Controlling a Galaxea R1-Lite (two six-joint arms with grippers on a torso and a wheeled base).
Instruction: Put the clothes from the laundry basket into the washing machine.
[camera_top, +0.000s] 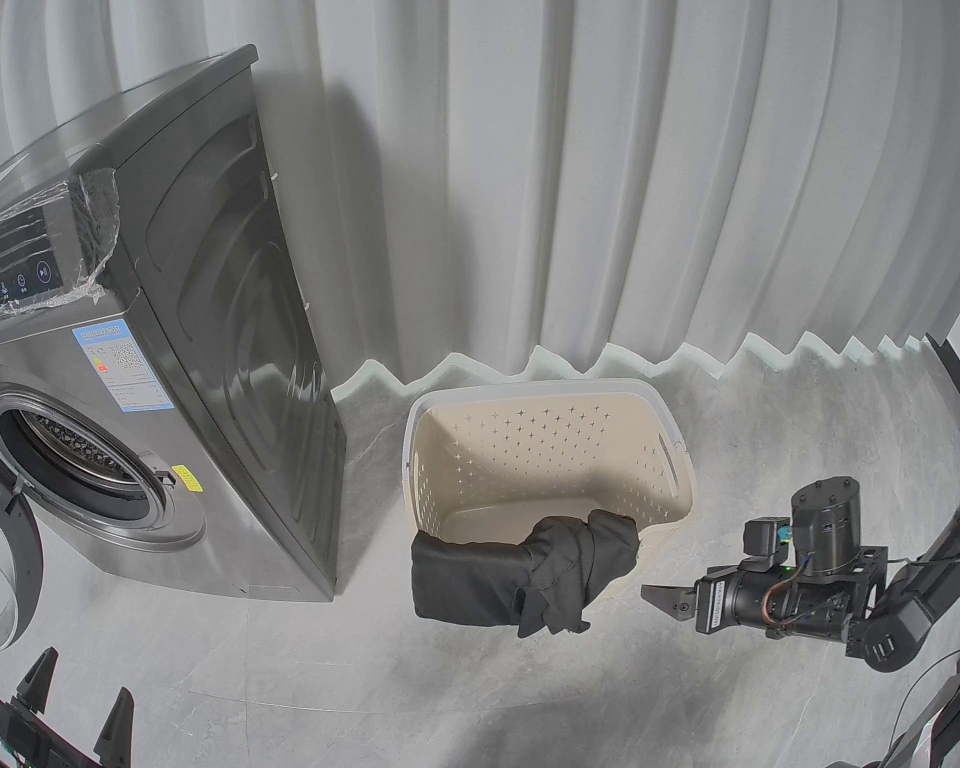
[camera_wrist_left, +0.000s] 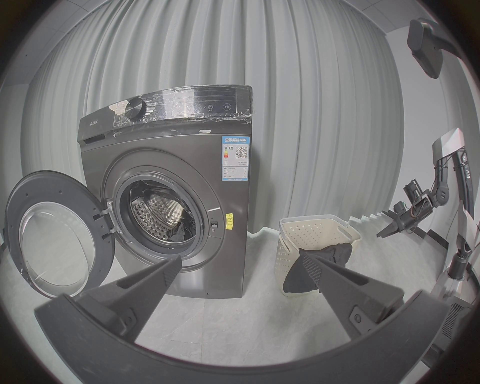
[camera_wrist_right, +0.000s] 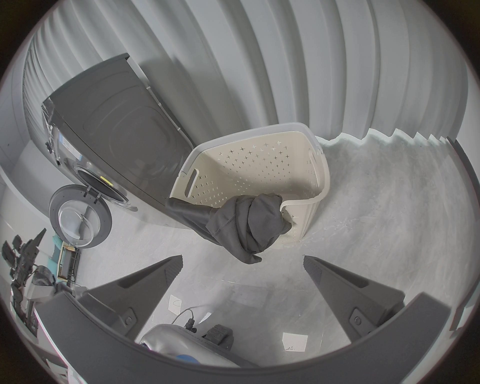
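The washing machine (camera_top: 200, 400) at the left has its door (camera_wrist_left: 55, 230) open, so I think the best move is to pinch the thick bunch of the dark cloth (camera_top: 530, 580) hanging over the front rim of the basket (camera_top: 548, 388) in the middle. The left gripper (camera_top: 85, 678), lower left, has fingers (camera_top: 118, 720) wide apart, holding nothing. The right gripper (camera_top: 665, 598), at the right near the cloth, is wide and empty too.

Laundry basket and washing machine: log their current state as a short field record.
basket: laundry basket standing right of the washing machine
clothes: dark garment draped over the basket's near rim
machine door: open
drum: dark item inside
left tool: open, empty
right tool: open, empty, beside the garment
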